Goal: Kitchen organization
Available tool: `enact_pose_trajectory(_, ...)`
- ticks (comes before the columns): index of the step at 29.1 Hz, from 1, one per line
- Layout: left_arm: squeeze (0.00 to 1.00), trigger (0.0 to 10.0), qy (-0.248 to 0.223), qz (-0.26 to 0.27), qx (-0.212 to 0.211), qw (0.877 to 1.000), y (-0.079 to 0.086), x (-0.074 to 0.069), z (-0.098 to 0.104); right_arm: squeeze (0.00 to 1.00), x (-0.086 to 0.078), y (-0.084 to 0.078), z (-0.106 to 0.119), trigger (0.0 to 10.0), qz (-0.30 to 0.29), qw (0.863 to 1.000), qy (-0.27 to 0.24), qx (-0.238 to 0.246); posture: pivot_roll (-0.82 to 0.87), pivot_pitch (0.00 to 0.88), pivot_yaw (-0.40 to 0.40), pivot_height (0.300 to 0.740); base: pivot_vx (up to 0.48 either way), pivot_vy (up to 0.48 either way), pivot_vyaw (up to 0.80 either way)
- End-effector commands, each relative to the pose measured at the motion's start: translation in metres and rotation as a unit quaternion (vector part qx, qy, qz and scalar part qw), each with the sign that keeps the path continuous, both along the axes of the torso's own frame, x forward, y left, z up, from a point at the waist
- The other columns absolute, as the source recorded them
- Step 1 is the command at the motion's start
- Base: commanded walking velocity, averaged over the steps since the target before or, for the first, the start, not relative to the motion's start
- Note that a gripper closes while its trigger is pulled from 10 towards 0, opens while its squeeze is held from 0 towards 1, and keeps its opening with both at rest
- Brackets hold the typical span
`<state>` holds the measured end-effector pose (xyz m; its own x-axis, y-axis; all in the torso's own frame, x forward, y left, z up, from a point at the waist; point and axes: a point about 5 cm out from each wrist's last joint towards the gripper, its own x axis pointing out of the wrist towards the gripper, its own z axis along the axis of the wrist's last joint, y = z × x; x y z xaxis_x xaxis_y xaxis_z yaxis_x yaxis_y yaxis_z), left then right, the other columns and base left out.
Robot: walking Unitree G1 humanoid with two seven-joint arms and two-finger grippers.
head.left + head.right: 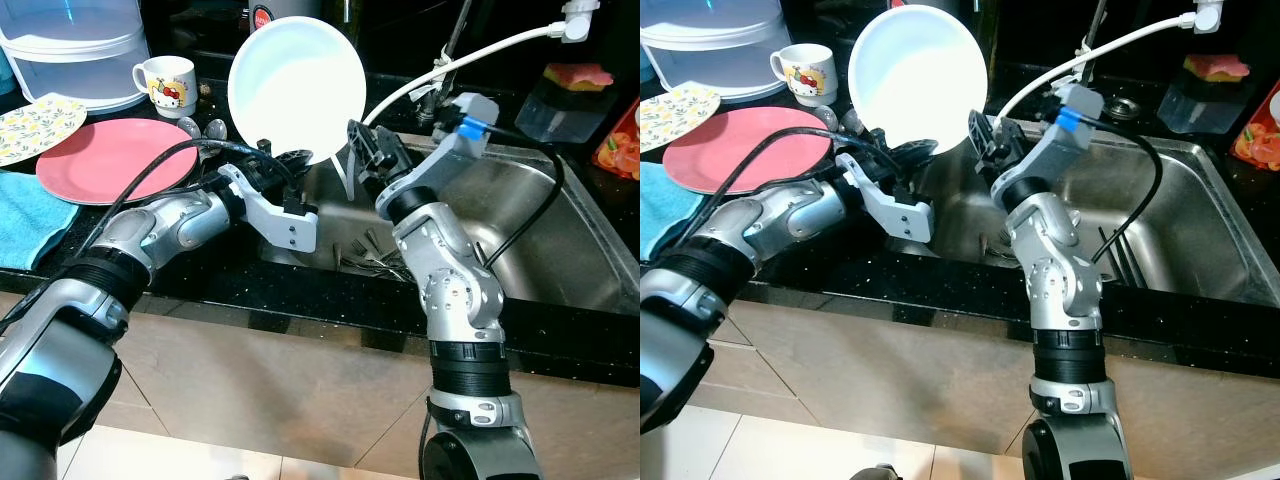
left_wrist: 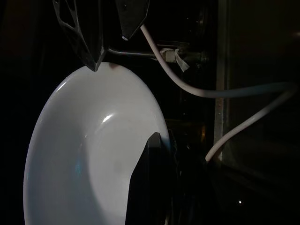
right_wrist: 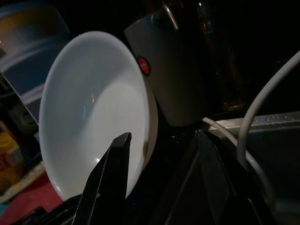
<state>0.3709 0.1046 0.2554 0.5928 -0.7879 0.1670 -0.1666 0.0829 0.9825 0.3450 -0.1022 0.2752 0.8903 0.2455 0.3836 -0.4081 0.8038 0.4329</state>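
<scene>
Gripping white bowl (image 1: pixel 296 88) upright over sink (image 1: pixel 560 240): left hand (image 1: pixel 285 160); right hand (image 3: pixel 164 183) wide open alongside.

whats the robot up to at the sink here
The robot stands at a kitchen sink holding a white bowl up on edge above the basin. The left gripper grips the bowl's lower rim. The right gripper is open at the bowl's lower right edge, one finger in front of the rim, not clamped. Cutlery lies in the basin. On the counter to the left sit a pink plate, a cartoon-print mug and a blue towel.
</scene>
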Motion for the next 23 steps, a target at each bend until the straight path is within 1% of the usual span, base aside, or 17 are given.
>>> enact_pose_trajectory(1, 0.0, 10.0, -0.008, -0.016, 0.0, 1.0, -0.009, -0.001, 0.004, 0.0, 0.0, -0.002, 0.0, 10.0, 0.004, 1.0, 0.008, -0.002, 0.28, 0.064, -0.062, 0.74, 0.0, 0.0, 0.0)
enact_pose_trajectory(2, 0.0, 10.0, -0.008, -0.016, 0.0, 1.0, -0.009, -0.001, 0.004, 0.0, 0.0, -0.002, 0.0, 10.0, 0.004, 1.0, 0.008, -0.002, 0.28, 0.064, -0.062, 0.74, 0.0, 0.0, 0.0)
enact_pose_trajectory(5, 0.0, 10.0, -0.012, -0.027, 0.001, 1.0, -0.011, -0.002, 0.004, 0.0, 0.002, 0.003, -0.01, 10.0, 0.02, 0.999, 0.039, -0.027, 0.28, 0.071, -0.067, 0.74, 0.0, 0.0, 0.0)
enact_pose_trajectory(8, 0.0, 10.0, -0.014, -0.035, 0.005, 0.999, -0.013, -0.004, 0.003, 0.0, 0.003, 0.007, -0.013, 10.0, 0.03, 0.998, 0.048, -0.035, 0.28, 0.074, -0.068, 0.74, 0.0, 0.0, 0.0)
enact_pose_trajectory(12, 0.0, 10.0, -0.01, -0.048, 0.01, 0.999, -0.016, -0.006, 0.0, 0.0, 0.002, 0.013, -0.01, 10.0, 0.051, 0.997, 0.043, -0.036, 0.28, 0.077, -0.067, 0.74, 0.0, 0.0, 0.0)
enact_pose_trajectory(14, 0.0, 10.0, -0.01, -0.05, 0.01, 0.999, -0.016, -0.007, -0.001, 0.0, 0.002, 0.013, -0.011, 10.0, 0.051, 0.997, 0.046, -0.038, 0.28, 0.077, -0.067, 0.74, 0.0, 0.0, 0.0)
enact_pose_trajectory(15, 0.0, 10.0, -0.009, -0.051, 0.011, 0.999, -0.017, -0.007, -0.001, 0.0, 0.003, 0.012, -0.012, 9.6, 0.046, 0.997, 0.05, -0.039, 0.27, 0.08, -0.07, 0.74, 0.0, 0.0, 0.0)
enact_pose_trajectory(16, 0.0, 10.0, -0.009, -0.052, 0.012, 0.999, -0.017, -0.007, -0.001, 0.0, 0.004, 0.012, -0.012, 7.5, 0.043, 0.997, 0.053, -0.039, 0.27, 0.08, -0.07, 0.74, 0.0, 0.0, 0.0)
enact_pose_trajectory(17, 0.0, 10.0, -0.009, -0.052, 0.012, 0.999, -0.017, -0.007, -0.001, 0.0, 0.004, 0.011, -0.012, 2.9, 0.04, 0.997, 0.055, -0.039, 0.28, 0.081, -0.07, 0.74, 0.0, 0.0, 0.0)
enact_pose_trajectory(18, 0.0, 10.0, -0.009, -0.053, 0.012, 0.998, -0.017, -0.007, -0.001, 0.0, 0.005, 0.01, -0.013, 0.0, 0.037, 0.997, 0.058, -0.038, 0.28, 0.08, -0.071, 0.74, 0.0, 0.0, 0.0)
enact_pose_trajectory(23, 0.0, 10.0, -0.006, -0.064, 0.015, 0.998, -0.02, -0.009, -0.003, 0.0, 0.007, 0.007, -0.016, 0.0, 0.026, 0.996, 0.072, -0.042, 0.27, 0.082, -0.074, 0.74, 0.0, 0.0, 0.0)
